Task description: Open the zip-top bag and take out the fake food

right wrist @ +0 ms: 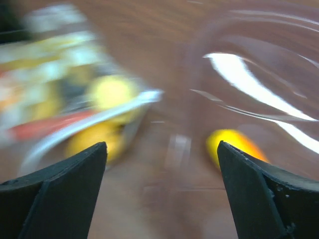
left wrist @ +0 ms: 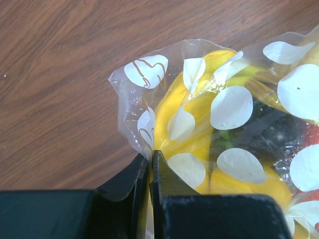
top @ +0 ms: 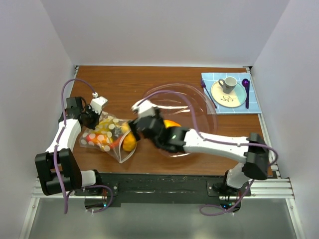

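Left wrist view shows the left gripper (left wrist: 151, 155) pinched tight on a corner of the zip-top bag (left wrist: 219, 99), which lies on the table (left wrist: 60, 74) with fake food (left wrist: 195, 142) inside. The right gripper (right wrist: 162, 149) gapes wide and empty, between bag and bowl (top: 194, 107).

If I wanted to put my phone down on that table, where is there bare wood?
Barest is the far left of the table, behind the zip-top bag and left of the clear bowl. The middle is crowded with bag, bowl and the right arm; the blue mat fills the far right corner.
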Robot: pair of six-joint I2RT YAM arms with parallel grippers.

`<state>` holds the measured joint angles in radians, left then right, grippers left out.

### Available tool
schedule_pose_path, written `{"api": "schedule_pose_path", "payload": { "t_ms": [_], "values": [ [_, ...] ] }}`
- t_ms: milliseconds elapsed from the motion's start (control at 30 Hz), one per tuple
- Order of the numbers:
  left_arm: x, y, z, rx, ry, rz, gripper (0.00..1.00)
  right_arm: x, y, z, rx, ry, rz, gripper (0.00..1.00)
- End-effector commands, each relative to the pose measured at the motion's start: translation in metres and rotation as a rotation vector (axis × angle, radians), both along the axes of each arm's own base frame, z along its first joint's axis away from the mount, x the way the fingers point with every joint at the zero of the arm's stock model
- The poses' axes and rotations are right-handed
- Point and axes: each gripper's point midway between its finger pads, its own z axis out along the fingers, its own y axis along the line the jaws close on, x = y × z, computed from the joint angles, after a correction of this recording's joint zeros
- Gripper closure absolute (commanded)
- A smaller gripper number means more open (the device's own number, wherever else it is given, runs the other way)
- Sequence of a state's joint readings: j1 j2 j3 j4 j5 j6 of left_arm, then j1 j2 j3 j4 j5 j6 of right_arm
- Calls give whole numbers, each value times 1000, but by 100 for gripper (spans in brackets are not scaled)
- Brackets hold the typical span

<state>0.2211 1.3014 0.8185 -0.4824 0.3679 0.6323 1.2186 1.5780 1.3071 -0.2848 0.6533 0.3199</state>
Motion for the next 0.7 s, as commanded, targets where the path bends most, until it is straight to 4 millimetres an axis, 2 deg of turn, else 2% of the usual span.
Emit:
{"api": "schedule_pose_path", "payload": {
  "t_ms": [0,167,267,300,500,667],
  "values": [
    [6,6,-5,34,-21,-1,89,-44,58,-47,-95,33,155,11],
    [3,4,-8,30,-10,-5,90,-48,79,-84,-83,93,158,6],
    [2,4,-7,35,-12,-13,90,-40,86,-91,-101,73,137,1],
    [2,5,-7,35,-12,-11,90,-35,88,-89,-93,67,127,1],
    [0,3,-3,34,-28,-26,90,-9,92,-104,-65,97,94,1],
    [-1,0,-7,21,-18,-37,90,-2,106,-117,-24,137,131,1]
  ]
}}
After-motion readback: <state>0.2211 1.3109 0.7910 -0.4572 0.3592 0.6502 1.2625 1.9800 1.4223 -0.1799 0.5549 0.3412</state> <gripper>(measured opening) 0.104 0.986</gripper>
